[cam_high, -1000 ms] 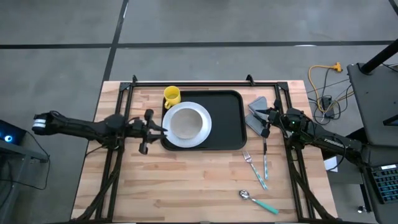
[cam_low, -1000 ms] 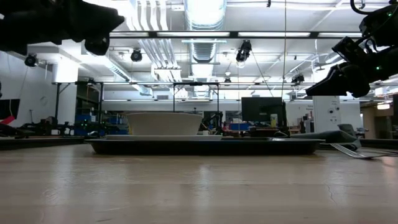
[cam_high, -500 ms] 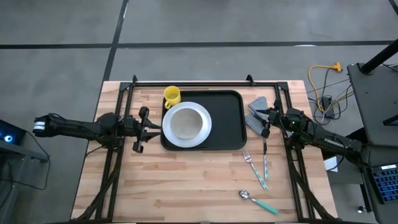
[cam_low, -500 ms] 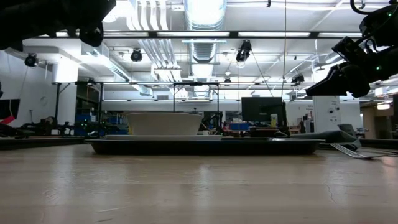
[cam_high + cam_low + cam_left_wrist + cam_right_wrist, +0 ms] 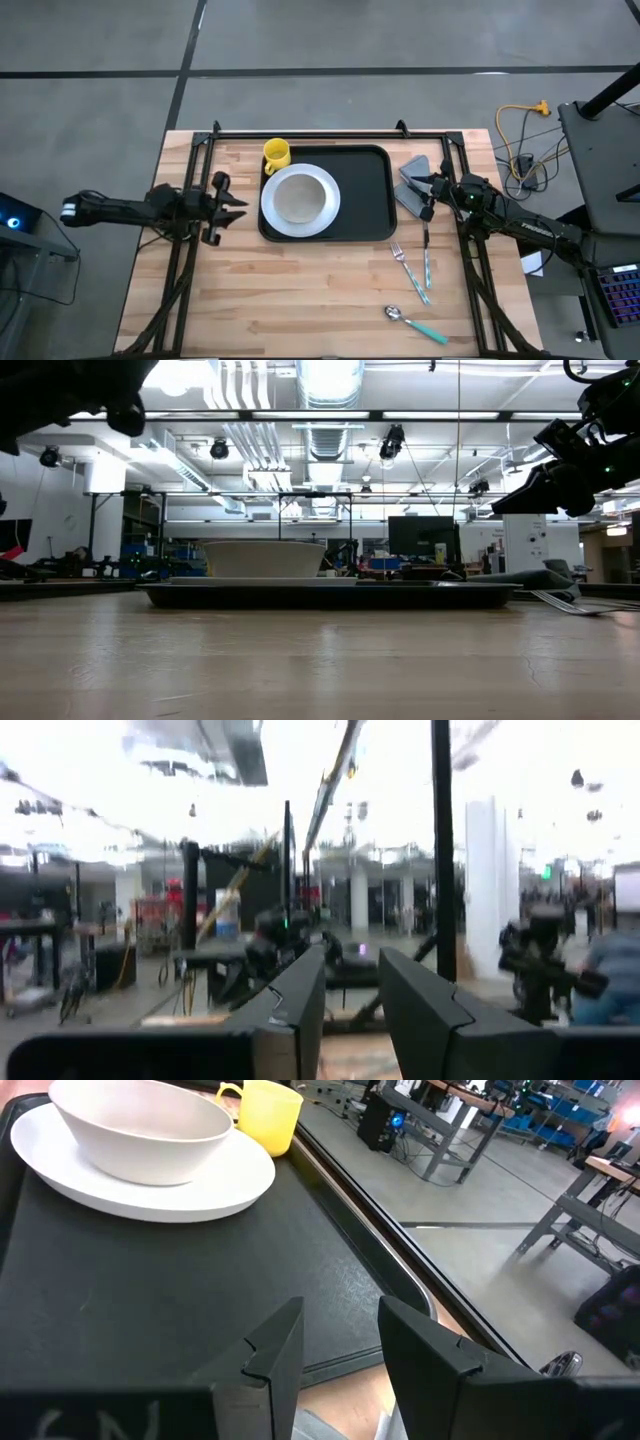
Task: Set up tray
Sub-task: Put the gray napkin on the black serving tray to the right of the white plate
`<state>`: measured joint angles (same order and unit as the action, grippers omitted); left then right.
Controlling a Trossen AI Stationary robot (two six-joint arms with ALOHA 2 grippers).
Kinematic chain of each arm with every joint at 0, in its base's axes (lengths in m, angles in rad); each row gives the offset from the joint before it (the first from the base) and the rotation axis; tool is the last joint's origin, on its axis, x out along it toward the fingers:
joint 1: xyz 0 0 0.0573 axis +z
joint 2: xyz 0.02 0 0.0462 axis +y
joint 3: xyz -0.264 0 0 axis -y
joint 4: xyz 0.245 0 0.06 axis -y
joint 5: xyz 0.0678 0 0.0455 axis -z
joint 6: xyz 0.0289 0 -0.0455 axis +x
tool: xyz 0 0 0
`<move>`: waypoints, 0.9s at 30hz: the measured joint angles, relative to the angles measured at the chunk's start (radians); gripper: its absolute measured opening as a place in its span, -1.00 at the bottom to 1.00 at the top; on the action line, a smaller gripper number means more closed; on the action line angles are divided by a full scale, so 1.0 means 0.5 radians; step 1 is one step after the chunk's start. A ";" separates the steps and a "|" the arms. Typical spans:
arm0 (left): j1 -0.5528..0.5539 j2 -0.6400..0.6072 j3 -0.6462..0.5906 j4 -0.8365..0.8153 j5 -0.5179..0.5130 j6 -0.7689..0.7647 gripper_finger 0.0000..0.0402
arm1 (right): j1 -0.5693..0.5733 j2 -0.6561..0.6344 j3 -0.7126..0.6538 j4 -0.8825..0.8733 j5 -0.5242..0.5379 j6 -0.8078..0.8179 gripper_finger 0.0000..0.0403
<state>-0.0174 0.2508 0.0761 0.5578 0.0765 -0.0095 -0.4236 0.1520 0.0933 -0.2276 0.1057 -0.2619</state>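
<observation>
No brand, label or legible writing shows on any of the tableware. Nearest on the pale butcher-block table [image 5: 300,290] lie a spoon [image 5: 415,324] with a teal handle, then a fork [image 5: 405,265] and a second teal-handled piece [image 5: 427,262] side by side. The tray [image 5: 365,200], flat matte black with rounded corners and a low rim, sits toward the table's far edge, centred. On its left part stands a glossy white plate [image 5: 300,199] carrying a white bowl [image 5: 140,1128]; a yellow mug [image 5: 276,153] stands in the tray's far left corner, and a folded grey cloth [image 5: 413,181] lies near the right rim. The right gripper [image 5: 340,1355] hovers at the tray's right edge, fingers parted by a narrow gap, holding nothing. The left gripper [image 5: 350,1005] hangs left of the tray, apart from it, fingers likewise slightly parted and empty. Beyond are grey concrete floor, black frame rails, and a workshop with ceiling ducts and strip lights.
</observation>
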 joint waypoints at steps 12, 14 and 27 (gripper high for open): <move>0.000 -0.491 -0.094 -0.230 0.037 -0.076 -0.59 | 0.000 0.000 0.000 0.000 0.000 0.000 -0.39; -0.001 -0.462 -0.085 -0.230 0.048 -0.070 -0.59 | 0.000 0.000 0.000 -0.001 0.000 0.000 -0.39; 0.000 -0.417 -0.132 -0.264 0.047 0.003 -0.59 | 0.000 0.002 0.000 0.000 0.000 0.000 -0.39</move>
<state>-0.0174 0.0422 0.0101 0.4256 0.0998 -0.0083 -0.4235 0.1532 0.0933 -0.2276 0.1059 -0.2620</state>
